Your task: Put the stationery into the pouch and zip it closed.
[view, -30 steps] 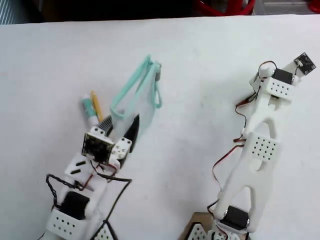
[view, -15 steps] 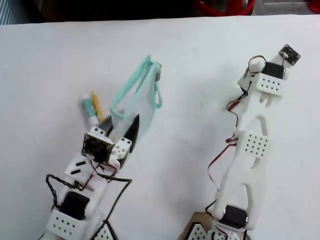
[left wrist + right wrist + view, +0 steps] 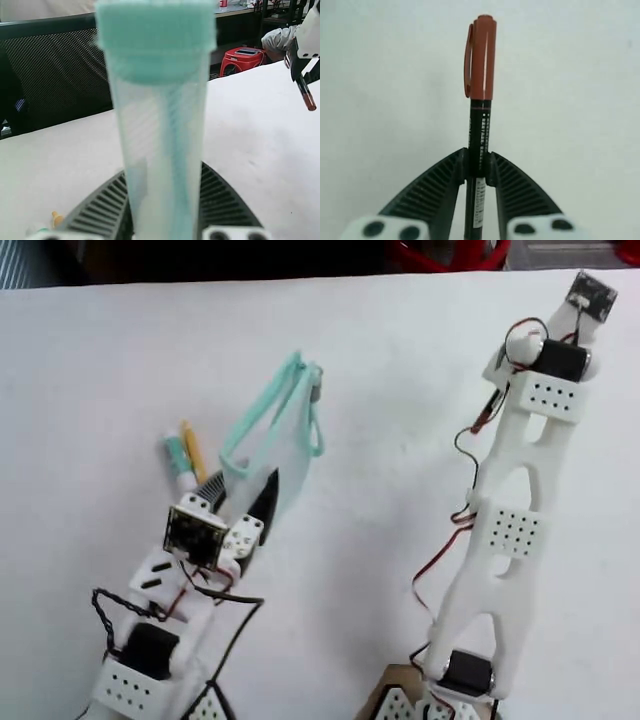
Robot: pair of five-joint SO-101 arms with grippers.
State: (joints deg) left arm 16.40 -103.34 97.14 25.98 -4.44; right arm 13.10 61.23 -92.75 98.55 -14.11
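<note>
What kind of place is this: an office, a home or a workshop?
Probably an office or a lab workspace. The left arm and the right arm stand at a white table. Behind it is a black mesh panel, perhaps a chair back, and a red stool or box sits beyond.

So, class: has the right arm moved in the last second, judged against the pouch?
Yes. The right arm, its pincer shut on the pen, has stretched toward the far edge of the table, while the pouch stayed put.
</note>
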